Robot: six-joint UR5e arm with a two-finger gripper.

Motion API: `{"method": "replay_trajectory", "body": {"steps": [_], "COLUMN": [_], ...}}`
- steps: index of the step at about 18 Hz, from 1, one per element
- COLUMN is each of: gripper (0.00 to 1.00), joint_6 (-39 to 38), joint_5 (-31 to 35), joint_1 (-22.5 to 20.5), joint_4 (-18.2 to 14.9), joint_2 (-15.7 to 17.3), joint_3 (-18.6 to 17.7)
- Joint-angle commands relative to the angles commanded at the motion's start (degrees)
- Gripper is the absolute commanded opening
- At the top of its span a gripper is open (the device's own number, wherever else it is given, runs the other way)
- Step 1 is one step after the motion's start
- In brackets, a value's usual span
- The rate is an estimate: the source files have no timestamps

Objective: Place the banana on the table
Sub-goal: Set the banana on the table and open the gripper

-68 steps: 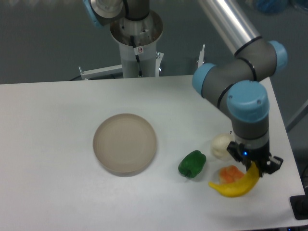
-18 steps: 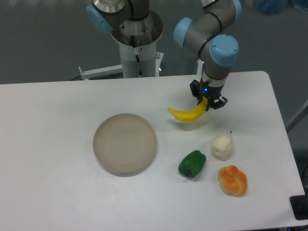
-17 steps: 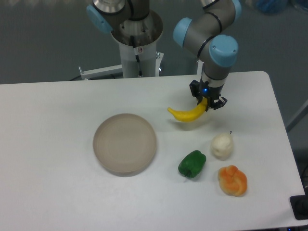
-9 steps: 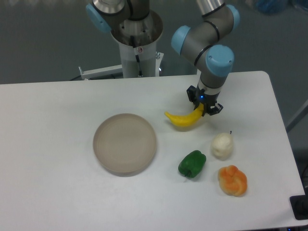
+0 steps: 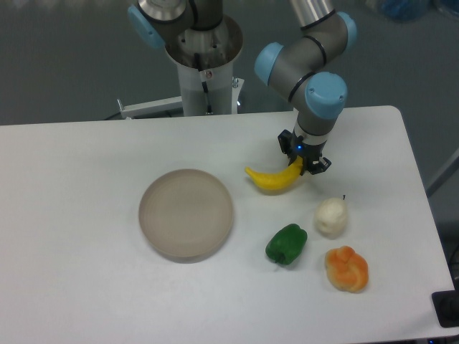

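The gripper [image 5: 304,159] has its jaws clamped on the banana's [image 5: 272,179] right end, right of the plate [image 5: 186,212]. The banana seems to touch the surface [image 5: 86,165], though contact is unclear. Placing step; next, release and lift.

Plate [image 5: 186,213] (left), white fruit [image 5: 330,216] below.

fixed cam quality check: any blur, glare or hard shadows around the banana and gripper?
Fixed camera: image soft overall, no motion streaks; the banana and gripper edges stay readable. Lighting is diffuse: only a faint shadow under the banana on the table, and a soft one below the plate. Mild sheen on the arm's metal tube at the top, nothing blown out. Background is dark and indistinct.
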State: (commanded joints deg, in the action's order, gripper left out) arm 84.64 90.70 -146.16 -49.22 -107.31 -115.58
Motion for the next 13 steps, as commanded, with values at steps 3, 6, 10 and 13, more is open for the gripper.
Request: {"method": "replay_trajectory", "body": {"steps": [3,6,10,13], "gripper": [0.32,0.32,0.32,0.33], "joint_6": [0.52,2.2,1.85,1.58], "joint_5": [0.09,1.75,1.85,1.85], "joint_1": [0.0,-0.09,0.0,0.0], "joint_4": [-0.09,-0.09,0.0,0.09], "joint_2": [-0.17,-0.18,-0.35,-1.05], "joint_3": [0.17,0.44,0.35,0.44]}}
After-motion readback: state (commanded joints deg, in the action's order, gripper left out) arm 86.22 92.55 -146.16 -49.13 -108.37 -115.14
